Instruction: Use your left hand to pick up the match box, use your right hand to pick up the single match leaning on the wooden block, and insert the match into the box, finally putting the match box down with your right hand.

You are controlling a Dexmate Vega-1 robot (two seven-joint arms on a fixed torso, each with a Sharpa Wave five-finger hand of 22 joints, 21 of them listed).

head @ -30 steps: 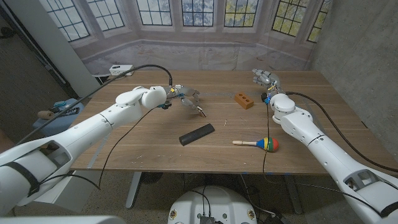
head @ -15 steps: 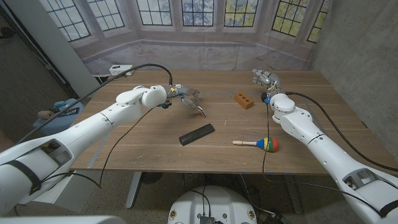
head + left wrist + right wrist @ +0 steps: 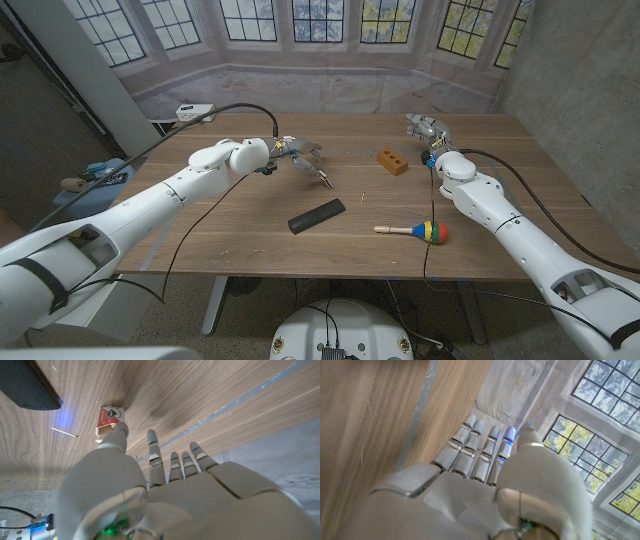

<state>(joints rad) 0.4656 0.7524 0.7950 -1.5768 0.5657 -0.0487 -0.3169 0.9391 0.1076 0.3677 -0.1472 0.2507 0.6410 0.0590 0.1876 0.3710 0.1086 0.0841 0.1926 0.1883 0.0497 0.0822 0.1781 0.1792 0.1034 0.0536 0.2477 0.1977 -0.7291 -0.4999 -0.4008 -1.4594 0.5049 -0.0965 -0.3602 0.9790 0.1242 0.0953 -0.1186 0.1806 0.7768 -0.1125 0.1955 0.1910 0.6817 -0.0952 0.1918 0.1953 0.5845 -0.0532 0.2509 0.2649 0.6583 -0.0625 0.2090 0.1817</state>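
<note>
The small red and white match box (image 3: 322, 180) lies on the table just in front of my left hand (image 3: 300, 154). In the left wrist view the thumb tip (image 3: 119, 430) touches the edge of the match box (image 3: 107, 419), while the other fingers (image 3: 172, 462) stretch out apart over bare wood. A thin pale match (image 3: 362, 198) lies on the table, also seen as a thin match (image 3: 64, 432) beyond the box. The orange wooden block (image 3: 392, 161) sits apart from it. My right hand (image 3: 425, 126) hovers at the far right with straight fingers (image 3: 480, 455), holding nothing.
A black bar-shaped object (image 3: 316, 215) lies mid-table, in front of the match box. A wooden maraca with a coloured head (image 3: 415, 231) lies near the right front. The table's far edge (image 3: 350, 114) runs behind both hands.
The left hand has shifted very slightly by the match box. The right arm and the other objects have stayed put.
</note>
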